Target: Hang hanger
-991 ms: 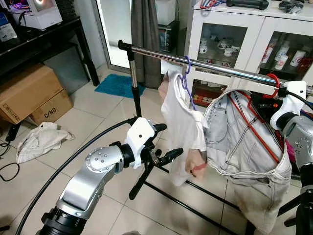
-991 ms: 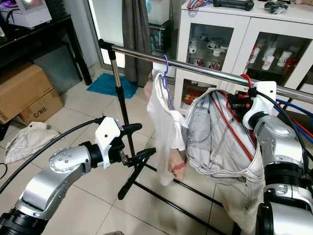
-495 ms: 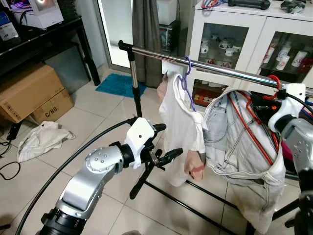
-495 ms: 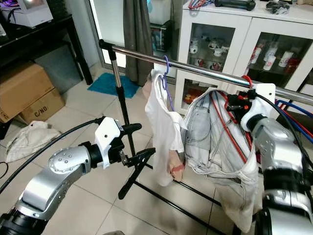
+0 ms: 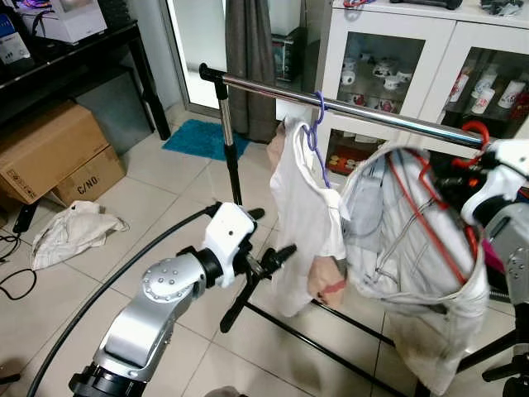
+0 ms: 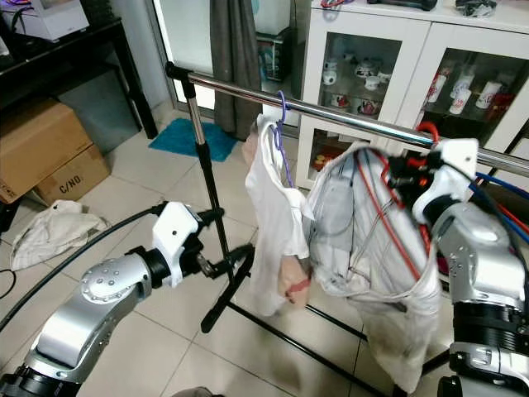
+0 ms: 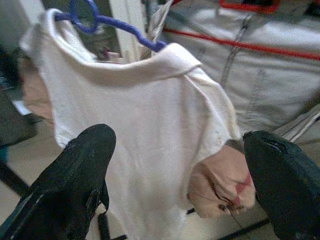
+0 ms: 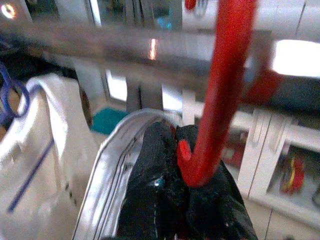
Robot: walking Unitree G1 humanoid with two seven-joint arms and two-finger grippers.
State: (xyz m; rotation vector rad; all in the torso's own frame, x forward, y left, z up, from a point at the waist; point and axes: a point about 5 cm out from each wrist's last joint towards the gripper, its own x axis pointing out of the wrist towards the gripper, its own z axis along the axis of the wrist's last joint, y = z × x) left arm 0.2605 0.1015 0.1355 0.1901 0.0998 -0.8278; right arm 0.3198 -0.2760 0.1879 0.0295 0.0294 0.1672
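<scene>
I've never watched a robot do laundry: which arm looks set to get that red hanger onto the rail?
The right. Its gripper is shut on the red hanger, whose hook sits right at the rail. The left gripper hangs low and open near the white shirt.

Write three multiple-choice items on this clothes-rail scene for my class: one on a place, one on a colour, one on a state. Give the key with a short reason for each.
1. Where does the crumpled white cloth lie?
A. on the floor beside the cardboard boxes
B. over the rail
C. on the cabinet

2. What colour is the hanger carrying the white shirt?
A. green
B. purple-blue
C. black

3. How is the left gripper?
A. shut on the shirt
B. shut on the rail
C. open, near the shirt

Key: 1 A, it rests on the tiles by the boxes. 2 B, its hook over the rail is purple-blue. 3 C, the left wrist view shows both fingers spread with the shirt between them.
</scene>
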